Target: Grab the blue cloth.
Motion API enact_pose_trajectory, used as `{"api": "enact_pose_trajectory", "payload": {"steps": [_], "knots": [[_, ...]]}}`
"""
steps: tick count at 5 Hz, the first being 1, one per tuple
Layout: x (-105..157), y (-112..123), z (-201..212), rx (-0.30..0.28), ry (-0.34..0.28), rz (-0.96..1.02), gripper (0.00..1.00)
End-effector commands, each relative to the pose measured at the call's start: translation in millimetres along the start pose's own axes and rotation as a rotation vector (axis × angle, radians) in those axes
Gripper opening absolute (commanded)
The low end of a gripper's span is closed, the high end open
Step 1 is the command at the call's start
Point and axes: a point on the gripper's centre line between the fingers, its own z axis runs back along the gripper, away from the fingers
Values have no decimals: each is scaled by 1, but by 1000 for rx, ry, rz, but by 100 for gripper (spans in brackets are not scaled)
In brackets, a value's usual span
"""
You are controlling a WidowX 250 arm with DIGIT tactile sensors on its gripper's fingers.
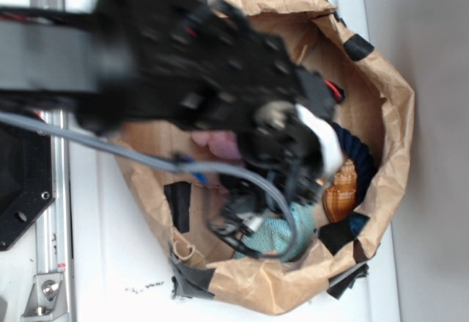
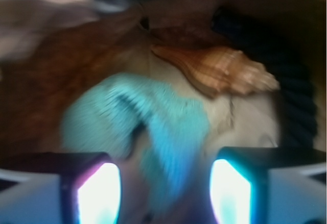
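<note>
From my wrist view the claw (image 2: 164, 183) has its two fingers (image 2: 97, 193) spread apart, glowing at the bottom of the frame, and a fold of the blue cloth (image 2: 135, 127) runs down into the gap between them; I cannot tell whether either finger touches it. The cloth is a crumpled lump on the floor of the brown paper bag (image 1: 381, 80). Just beyond it lies a striped tan seashell (image 2: 219, 71), and a thick dark navy rope (image 2: 294, 96) curves along the right side. In the exterior view my arm (image 1: 190, 65) reaches into the bag's open mouth and hides most of the contents; something pink (image 1: 218, 144) peeks out beneath it. The bag rests on the white worktop (image 1: 110, 263).
</note>
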Motion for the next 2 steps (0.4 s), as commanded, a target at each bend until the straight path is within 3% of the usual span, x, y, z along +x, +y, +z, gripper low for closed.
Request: {"api": "enact_pose_trajectory", "payload": {"steps": [1,2], "knots": [[27,-35,-37,-37,6,-144,100],[22,-33,-29,-6,-9,-119,0]]}}
